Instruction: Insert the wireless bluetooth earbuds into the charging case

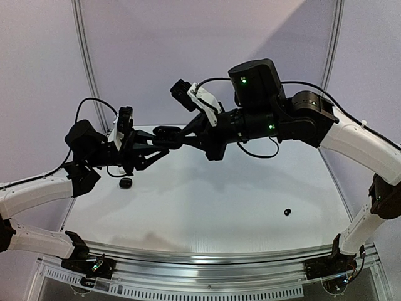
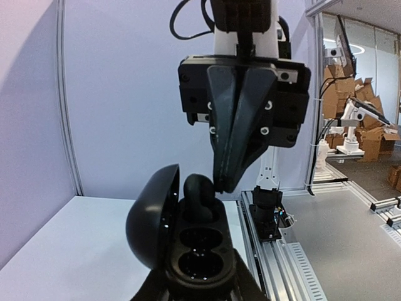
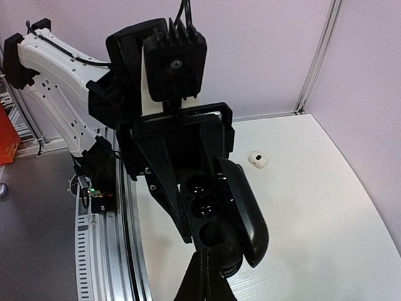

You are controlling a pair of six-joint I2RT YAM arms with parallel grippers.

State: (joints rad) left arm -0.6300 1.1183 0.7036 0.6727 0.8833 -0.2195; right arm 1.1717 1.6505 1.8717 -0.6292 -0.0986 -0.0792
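Observation:
The black charging case (image 2: 200, 251) is held above the table with its lid (image 2: 150, 226) swung open, and my left gripper (image 2: 200, 279) is shut on its body. A black earbud (image 2: 199, 191) stands in the case's far socket, its head sticking out. The two nearer sockets are empty. My right gripper (image 2: 224, 186) is shut, and its tips rest against that earbud's side; no gap shows between the fingers. In the top view the case (image 1: 164, 132) hangs between the left gripper (image 1: 155, 142) and the right gripper (image 1: 178, 139). The right wrist view shows the case (image 3: 203, 197) and the earbud (image 3: 235, 254) beside the right gripper (image 3: 208, 254).
A small dark box-like thing lies on the table at the left, below the left arm. A loose dark earbud lies at the front right. A small whitish piece (image 3: 257, 159) lies on the table beyond the case. Aluminium rails (image 1: 207, 258) run along the table's near edge.

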